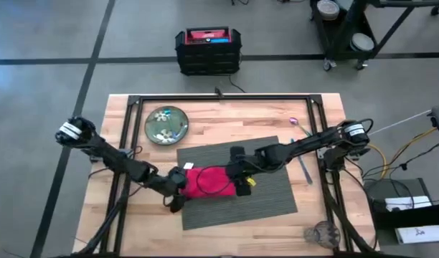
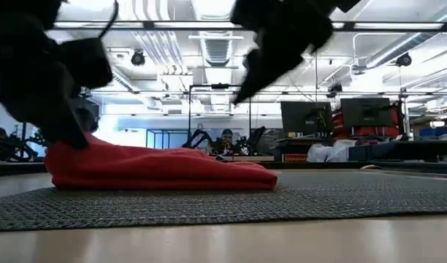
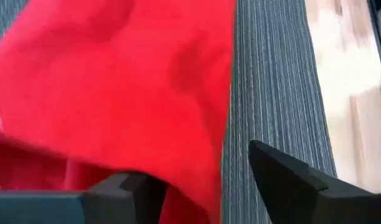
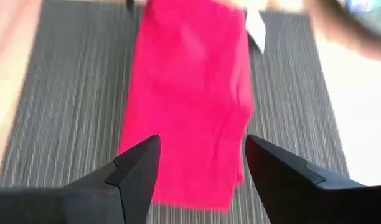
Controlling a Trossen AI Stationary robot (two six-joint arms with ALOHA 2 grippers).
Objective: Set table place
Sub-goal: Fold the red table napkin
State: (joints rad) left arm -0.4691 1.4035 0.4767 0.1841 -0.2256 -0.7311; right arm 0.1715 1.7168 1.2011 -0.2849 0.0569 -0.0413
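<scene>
A red napkin (image 1: 209, 179) lies folded on the left half of the dark grey ribbed placemat (image 1: 270, 190), which rests flat on the wooden table (image 1: 227, 115). My left gripper (image 1: 178, 188) is open and low at the napkin's left end (image 2: 66, 157). In the left wrist view, the napkin's edge (image 3: 221, 124) runs between its fingers. My right gripper (image 1: 241, 180) is open and hovers above the napkin's right end. In the right wrist view its fingers stand either side of the cloth (image 4: 190, 112). In the low view it hangs clear above the napkin (image 2: 282, 44). My left gripper comes in low from the table's left. One finger (image 3: 122, 193) is at the napkin's left end, under the red cloth's edge (image 3: 178, 186), and the other finger (image 3: 290, 180) is over the bare placemat. I cannot tell whether the finger touches the cloth.
A green patterned plate (image 1: 166, 124) sits at the table's far left. Thin blue and purple utensils (image 1: 303, 163) lie right of the placemat. A clear glass (image 1: 321, 233) stands near the front right corner. A black crate (image 1: 207, 50) is on the floor beyond the table.
</scene>
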